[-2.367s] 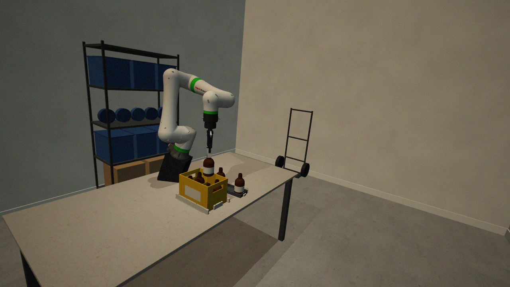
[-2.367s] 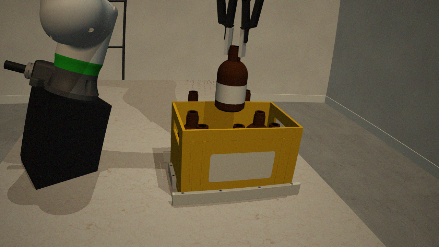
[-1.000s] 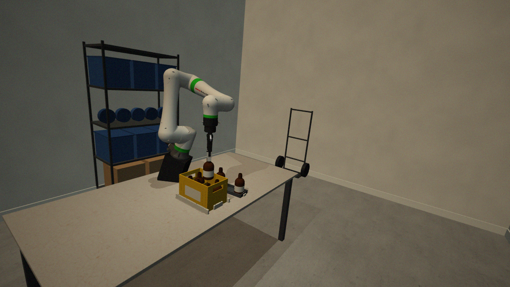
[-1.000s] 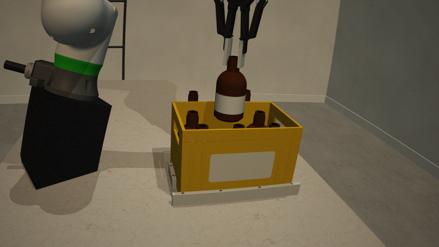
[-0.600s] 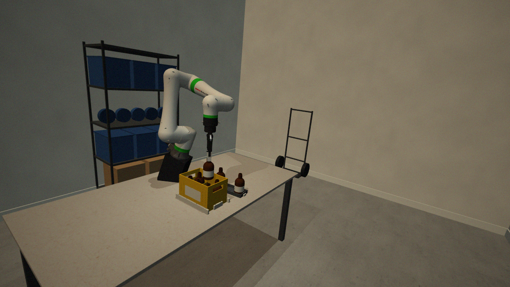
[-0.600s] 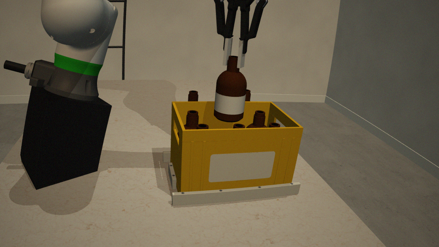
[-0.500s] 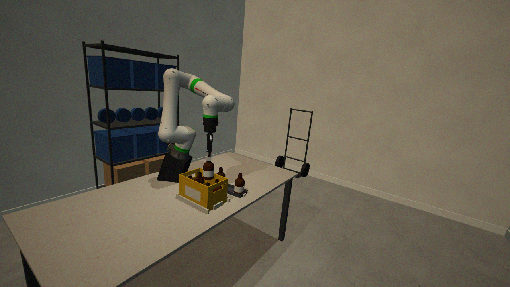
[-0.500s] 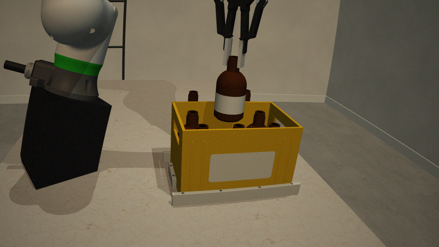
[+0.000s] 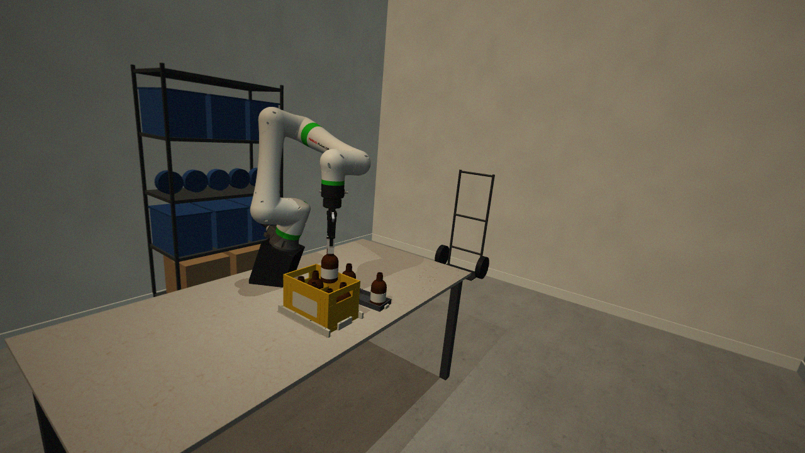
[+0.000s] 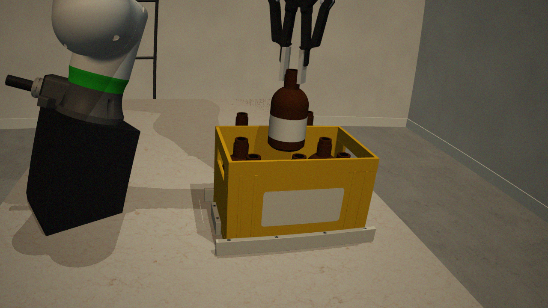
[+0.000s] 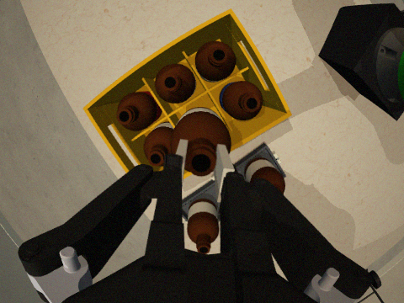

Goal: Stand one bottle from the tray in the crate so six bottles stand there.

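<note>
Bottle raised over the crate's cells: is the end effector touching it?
Touching. The exterior view shows the end effector with fingers flanking the neck, the bottle hanging from them.

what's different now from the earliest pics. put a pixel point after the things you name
The hand (image 9: pixel 330 246) (image 10: pixel 293 76) (image 11: pixel 200 155) and its bottle (image 9: pixel 329 267) (image 10: pixel 288 114) (image 11: pixel 199 130) moved down, the bottle's base now lower inside the crate (image 9: pixel 343 315) (image 10: pixel 302 168) (image 11: pixel 98 103). Nothing was newly gripped or let go. The crate, its five other bottles and the tray (image 9: pixel 374 305) (image 11: pixel 261 151) look unmoved.
</note>
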### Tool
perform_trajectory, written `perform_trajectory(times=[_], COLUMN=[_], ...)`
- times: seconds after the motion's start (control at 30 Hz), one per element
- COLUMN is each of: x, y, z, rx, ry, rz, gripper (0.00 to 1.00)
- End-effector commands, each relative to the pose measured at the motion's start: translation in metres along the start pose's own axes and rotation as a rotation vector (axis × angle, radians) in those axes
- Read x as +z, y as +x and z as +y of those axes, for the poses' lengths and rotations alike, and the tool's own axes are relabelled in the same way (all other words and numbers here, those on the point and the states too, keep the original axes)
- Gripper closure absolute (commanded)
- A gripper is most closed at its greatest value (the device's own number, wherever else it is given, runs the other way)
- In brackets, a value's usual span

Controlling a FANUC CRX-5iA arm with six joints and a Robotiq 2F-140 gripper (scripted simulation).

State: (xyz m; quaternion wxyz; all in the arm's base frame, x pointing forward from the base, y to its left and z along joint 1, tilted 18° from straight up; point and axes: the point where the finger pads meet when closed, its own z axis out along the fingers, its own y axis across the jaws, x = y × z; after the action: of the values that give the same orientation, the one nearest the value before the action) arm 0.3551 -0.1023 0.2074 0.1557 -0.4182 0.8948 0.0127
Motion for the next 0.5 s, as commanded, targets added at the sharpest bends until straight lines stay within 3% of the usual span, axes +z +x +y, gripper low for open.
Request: perform_trajectory(times=[0.0, 0.47], x=[-0.0002, 0.0026], y=[0.0000, -0.0001], z=[-0.0002, -0.0002], rx=[0.000, 0.000], ry=[0.000, 0.000], rz=[0.000, 0.000], gripper=[1.00, 1.00])
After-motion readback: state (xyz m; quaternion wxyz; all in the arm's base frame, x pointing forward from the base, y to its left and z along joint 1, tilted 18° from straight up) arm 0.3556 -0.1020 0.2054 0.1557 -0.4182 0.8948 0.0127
